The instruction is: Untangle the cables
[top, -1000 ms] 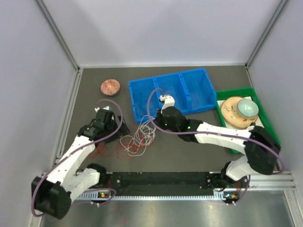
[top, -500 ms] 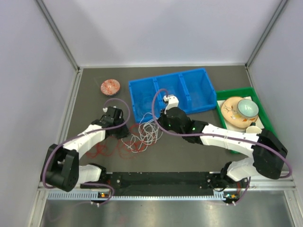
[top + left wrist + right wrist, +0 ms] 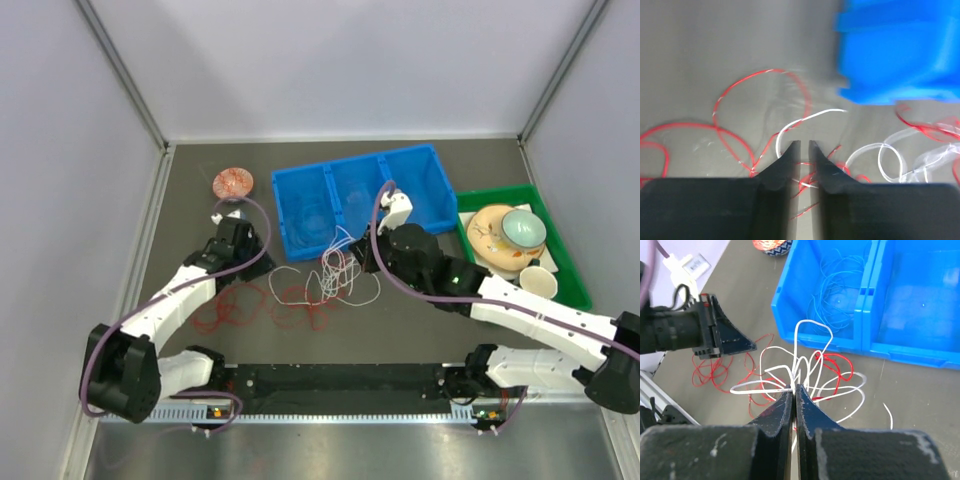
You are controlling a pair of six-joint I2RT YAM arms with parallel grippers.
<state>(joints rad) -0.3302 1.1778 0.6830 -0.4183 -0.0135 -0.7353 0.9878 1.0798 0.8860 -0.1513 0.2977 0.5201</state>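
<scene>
Nearest the arm bases, on the dark table (image 3: pixel 420 340), the red cables (image 3: pixel 228 308) are sprawling in loose open loops toward the left. The left gripper (image 3: pixel 804 144) is hanging low over them with its jaws almost together, only a thin slit showing. Red strands are crossing under the tips, and I cannot tell whether any is pinched. A little farther, toward the middle, the white cables (image 3: pixel 802 365) are bunching into a fan of loops with red strands threading through. The right gripper (image 3: pixel 793 387) is clamping fully closed on that bunch, right where several white loops are meeting. Farther again, a thin blue cable (image 3: pixel 837 285) is lying coiled in the left compartment of the blue bin (image 3: pixel 900 352).

These wires are looking very light and limp yet springy, holding their curl, and probably smooth enough to slide through a loose pinch. Taking one strand clear of the crossings, near a free end, is looking wiser than tugging at the knot, which would likely tighten.

A small white tag (image 3: pixel 694 263) on the left wrist is showing dark marks too small to read; no brand is showing.
</scene>
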